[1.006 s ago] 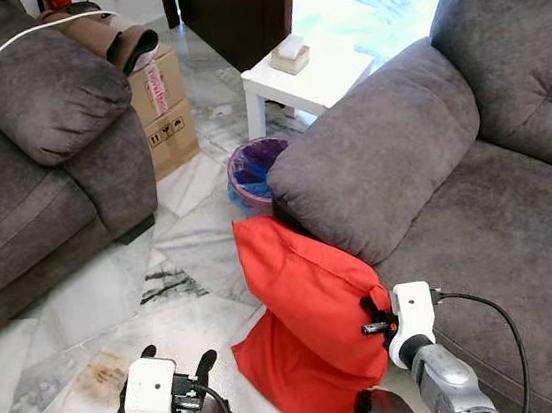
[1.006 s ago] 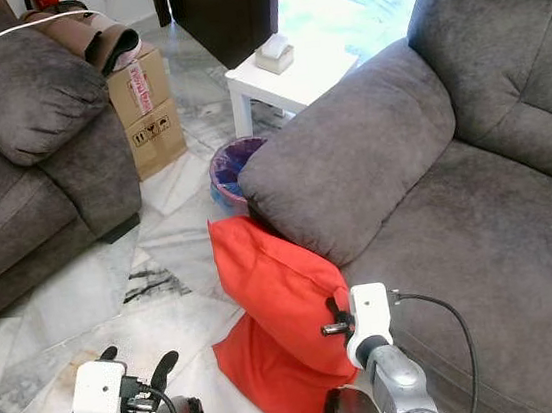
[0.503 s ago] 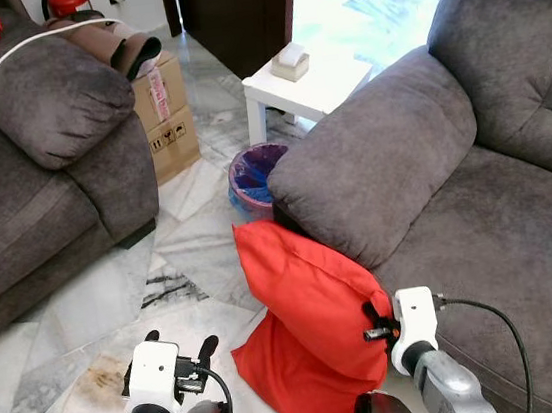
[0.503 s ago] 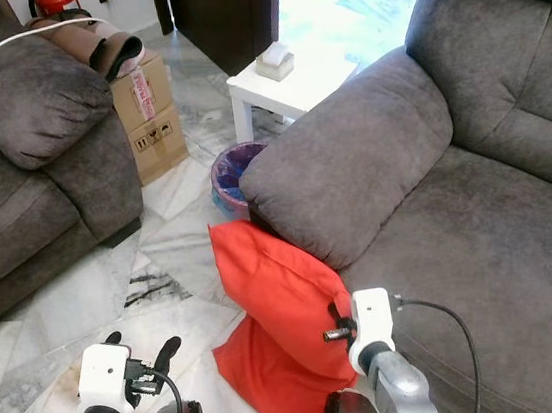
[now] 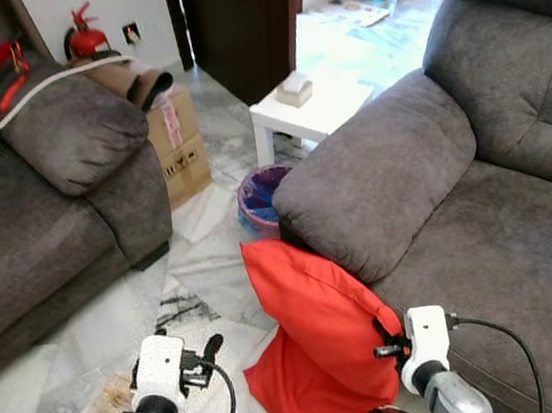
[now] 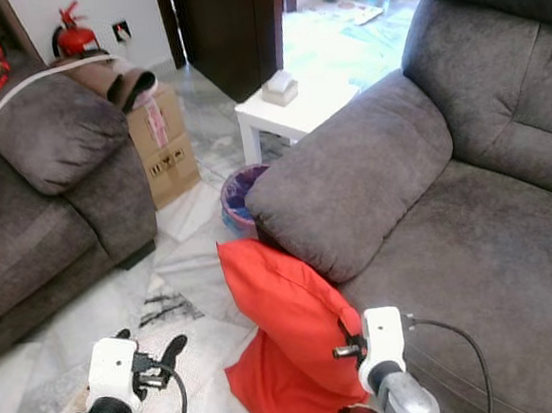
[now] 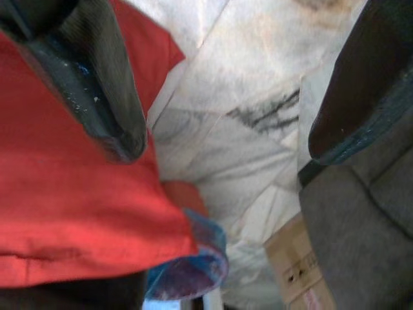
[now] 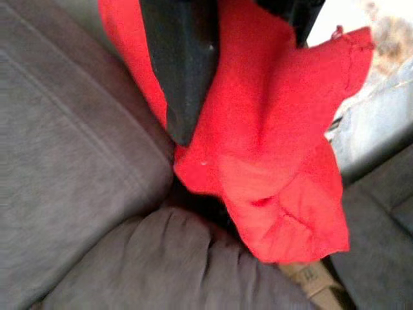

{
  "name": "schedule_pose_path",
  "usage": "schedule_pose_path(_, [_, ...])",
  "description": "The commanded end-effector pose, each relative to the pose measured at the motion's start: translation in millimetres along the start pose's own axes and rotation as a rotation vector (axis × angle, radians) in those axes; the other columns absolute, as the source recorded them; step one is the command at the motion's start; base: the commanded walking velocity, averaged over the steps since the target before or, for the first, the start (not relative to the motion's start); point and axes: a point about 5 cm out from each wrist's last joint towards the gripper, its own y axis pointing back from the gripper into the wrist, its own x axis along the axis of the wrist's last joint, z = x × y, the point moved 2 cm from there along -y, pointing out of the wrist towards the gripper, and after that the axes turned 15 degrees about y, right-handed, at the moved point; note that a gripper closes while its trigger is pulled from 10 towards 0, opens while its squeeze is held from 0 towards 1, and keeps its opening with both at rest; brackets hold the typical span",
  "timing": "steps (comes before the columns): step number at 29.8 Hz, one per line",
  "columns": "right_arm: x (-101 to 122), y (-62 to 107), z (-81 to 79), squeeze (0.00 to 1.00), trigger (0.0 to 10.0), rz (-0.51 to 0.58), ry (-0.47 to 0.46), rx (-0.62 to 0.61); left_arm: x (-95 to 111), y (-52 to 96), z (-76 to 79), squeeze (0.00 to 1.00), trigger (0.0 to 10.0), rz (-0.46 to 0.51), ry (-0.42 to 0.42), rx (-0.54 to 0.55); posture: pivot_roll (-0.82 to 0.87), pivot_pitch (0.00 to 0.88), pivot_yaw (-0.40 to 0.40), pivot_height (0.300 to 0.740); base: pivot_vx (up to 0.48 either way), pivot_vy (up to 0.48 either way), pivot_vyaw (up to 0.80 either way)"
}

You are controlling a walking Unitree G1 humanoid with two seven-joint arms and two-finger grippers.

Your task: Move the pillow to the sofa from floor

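A red pillow stands on the marble floor, leaning against the armrest of the grey sofa on my right. My right gripper is pressed to the pillow's right edge. In the right wrist view its black fingers are shut on a fold of the red pillow. My left gripper hovers low over the floor, just left of the pillow. In the left wrist view its fingers stand wide apart and open, with the pillow beside one of them.
A purple-lined bin stands behind the pillow, beside a small white table. A second grey sofa is on the left, with cardboard boxes at its end. A fire extinguisher stands by the far wall.
The whole view has tilted up and shows more of the far room. The pillow still leans on the armrest, and both grippers keep their places beside it.
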Motion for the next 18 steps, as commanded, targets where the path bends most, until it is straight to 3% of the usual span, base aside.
schedule_pose_path(1, [-3.7, 3.3, 6.6, 0.0, 0.0, -0.012, 0.013, -0.067, -6.5, 2.1, -4.0, 0.0, 10.0, -0.025, 0.016, 0.003, 0.05, 0.05, 0.032, 0.607, 0.0, 0.0, 0.0])
schedule_pose_path(2, [-5.8, 4.1, 7.2, 0.0, 0.0, -0.024, 0.02, -0.083, -7.5, 1.7, -4.4, 0.0, 10.0, -0.028, 0.019, 0.002, 0.04, 0.046, 0.035, 0.607, 0.0, 0.0, 0.0])
schedule_pose_path(3, [-7.9, 4.9, 6.7, 0.0, 7.3, -0.035, 0.039, -0.089, -8.9, 1.6, -5.0, 0.0, 10.0, -0.032, 0.019, 0.002, 0.05, 0.045, 0.035, 0.607, 0.0, 0.0, 0.0])
schedule_pose_path(4, [-9.2, 5.7, 5.3, 0.0, 10.0, -0.039, 0.051, -0.085, -10.2, 1.7, -6.3, 0.0, 10.0, -0.036, 0.02, 0.006, 0.05, 0.043, 0.035, 0.607, 0.0, 0.0, 0.0])
schedule_pose_path(8, [-12.4, 8.3, 0.8, 0.0, 10.0, -0.021, -0.025, -0.07, -11.6, 1.3, -12.5, 0.0, 10.0, -0.036, 0.051, 0.039, 0.05, 0.038, 0.032, 0.612, 0.0, 0.0, 0.0])
schedule_pose_path(18, [-11.6, 8.1, -0.1, 0.0, 10.0, -0.019, -0.018, -0.072, -13.0, -0.6, -9.7, 0.0, 10.0, -0.027, 0.057, 0.03, 0.04, 0.046, 0.02, 0.652, 0.0, 0.0, 0.0])
